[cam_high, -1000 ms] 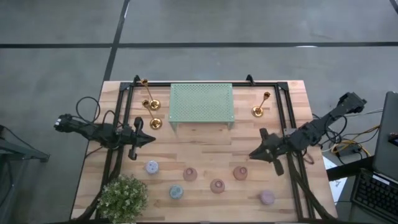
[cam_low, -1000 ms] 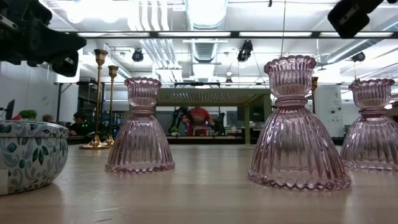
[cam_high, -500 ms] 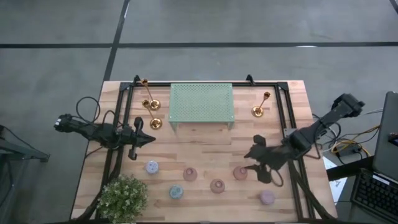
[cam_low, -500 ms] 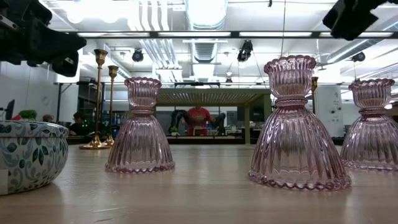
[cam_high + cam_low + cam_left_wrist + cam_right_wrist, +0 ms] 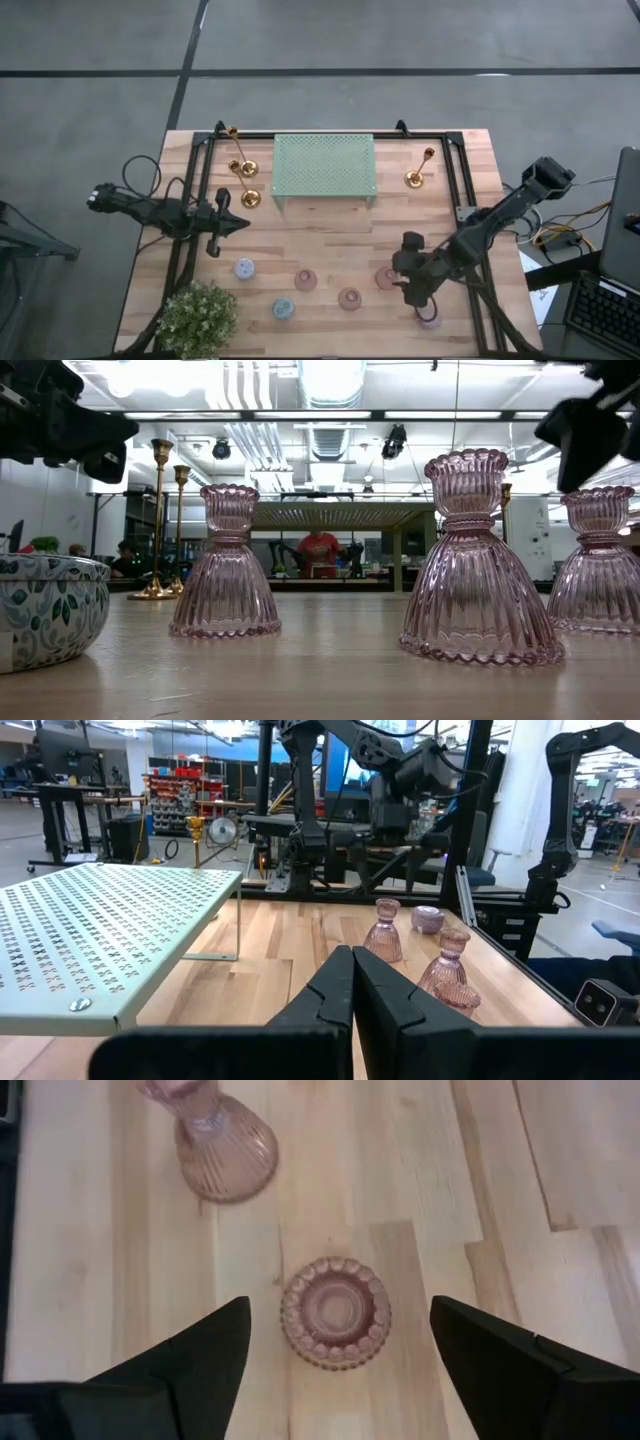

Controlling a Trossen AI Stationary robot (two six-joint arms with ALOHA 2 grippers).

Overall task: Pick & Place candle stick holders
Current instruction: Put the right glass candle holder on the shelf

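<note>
Several squat ribbed pink holders stand on their wide bases, with patterned blue and lilac pots, along the table's near half. My right gripper (image 5: 404,276) hangs open, pointing steeply down over a pink holder (image 5: 335,1312), also (image 5: 383,278); its fingers stand on either side, clear of it. Another pink holder (image 5: 222,1145) stands just beyond. Three gold candlesticks (image 5: 240,165) (image 5: 250,198) (image 5: 416,177) stand upright at the back, on either side of the rack. My left gripper (image 5: 352,985), also (image 5: 238,222), waits shut and level over the table's left part.
A mint-green perforated rack (image 5: 324,166) stands at the back centre. A potted plant (image 5: 197,317) fills the near left corner. A lilac pot (image 5: 430,318) stands near the right arm, toward the near edge. A black frame (image 5: 455,170) borders the wooden table.
My right gripper has swung out from the table's right side toward the left and the near edge, sinking and tipping steeply down over the pink holder, and has opened. The holders have not moved.
</note>
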